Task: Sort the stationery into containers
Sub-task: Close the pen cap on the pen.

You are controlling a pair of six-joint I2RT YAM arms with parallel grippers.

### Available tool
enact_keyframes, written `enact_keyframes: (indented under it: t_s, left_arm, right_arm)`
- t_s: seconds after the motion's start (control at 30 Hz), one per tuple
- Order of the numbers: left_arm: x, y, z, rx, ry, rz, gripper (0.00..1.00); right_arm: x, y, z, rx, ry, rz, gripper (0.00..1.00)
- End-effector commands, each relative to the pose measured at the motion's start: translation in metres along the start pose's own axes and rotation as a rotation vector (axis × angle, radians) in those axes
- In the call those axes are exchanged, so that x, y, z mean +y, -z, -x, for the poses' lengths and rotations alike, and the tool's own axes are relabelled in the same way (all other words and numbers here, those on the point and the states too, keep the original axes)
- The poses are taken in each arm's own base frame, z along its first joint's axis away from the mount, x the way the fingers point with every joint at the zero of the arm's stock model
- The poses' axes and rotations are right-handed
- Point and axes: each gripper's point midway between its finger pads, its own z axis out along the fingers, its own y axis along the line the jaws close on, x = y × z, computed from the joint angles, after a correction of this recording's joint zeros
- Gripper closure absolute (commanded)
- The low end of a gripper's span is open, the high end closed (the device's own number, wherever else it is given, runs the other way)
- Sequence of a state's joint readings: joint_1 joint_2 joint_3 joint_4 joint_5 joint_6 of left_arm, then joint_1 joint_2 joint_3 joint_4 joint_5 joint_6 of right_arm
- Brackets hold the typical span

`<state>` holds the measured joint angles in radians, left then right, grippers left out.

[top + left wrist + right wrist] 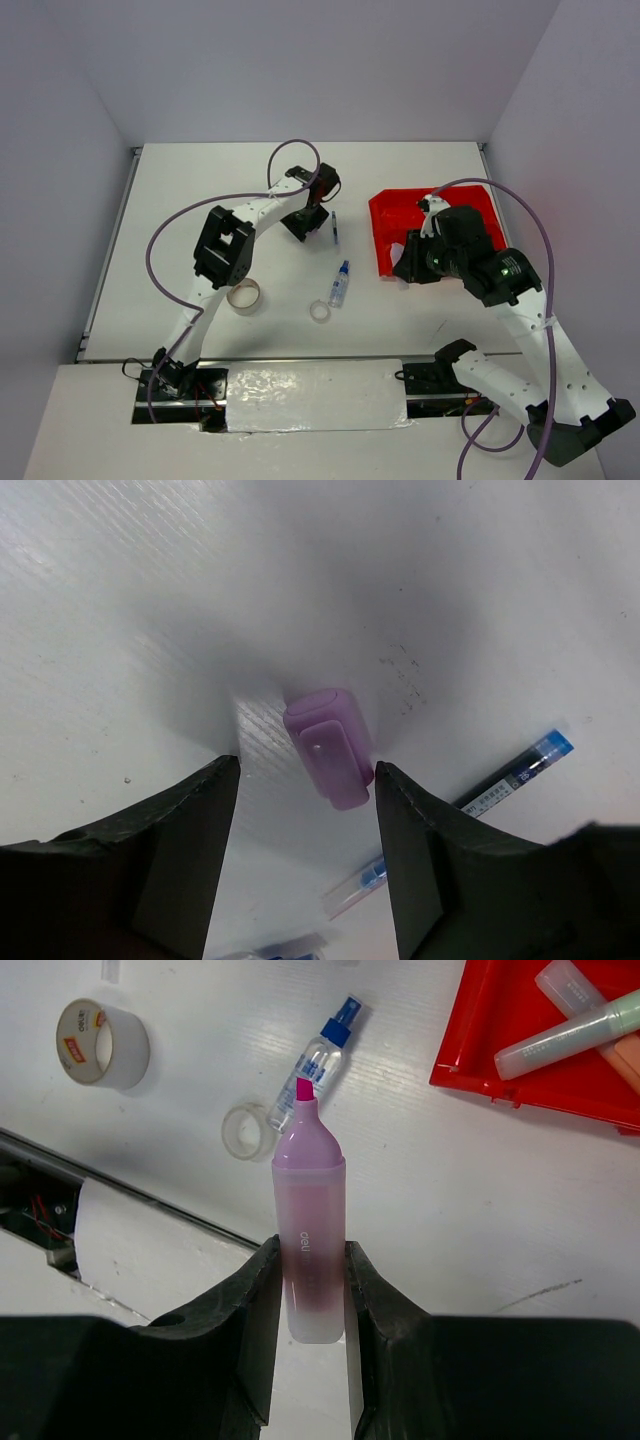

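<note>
Hemming the white table (190, 190) on its left, far and right sides are pale walls, and the arm bases line the near edge. The red tray (388, 212) sits toward the right edge, with only a narrow strip of table between it and the wall. The broadest bare stretches lie on the far left and along the far edge.

In the middle, a pen (335, 228) lies just right of the left gripper (305, 224). Nearer the bases, the blue-capped bottle (340, 283) and the clear tape ring (319, 311) lie close together. The beige tape roll (243, 294) lies just beside the left arm's elbow.

The left gripper is low over the table with its jaws apart around a lilac piece (328, 745). One finger (420, 850) touches the piece's edge and the other stands clear, so nothing is clamped.

The right gripper (312, 1256) hangs at the tray's near left corner, closed tight on the barrel of an uncapped pink marker (310, 1175). Two pale markers (570, 1032) lie inside the tray.
</note>
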<state>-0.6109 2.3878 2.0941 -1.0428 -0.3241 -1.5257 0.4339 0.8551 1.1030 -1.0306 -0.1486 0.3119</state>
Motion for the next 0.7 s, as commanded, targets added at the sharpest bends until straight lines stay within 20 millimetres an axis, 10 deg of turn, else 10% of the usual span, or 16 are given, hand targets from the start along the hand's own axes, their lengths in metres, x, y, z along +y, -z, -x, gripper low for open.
enact_keyframes:
  t_s: [0.0, 0.53, 0.67]
  left_arm:
    - [0.0, -0.009, 0.001, -0.003, 0.009, 0.016, 0.31]
    - [0.01, -0.033, 0.009, 0.006, -0.064, 0.041, 0.33]
    - [0.014, -0.034, 0.008, 0.011, -0.086, 0.048, 0.58]
  right_arm:
    - [0.006, 0.003, 0.01, -0.043, 0.028, 0.031, 1.0]
    - [0.009, 0.005, 0.002, -0.037, 0.02, 0.061, 1.0]
    - [0.012, 0.007, 0.002, -0.042, 0.017, 0.078, 1.0]
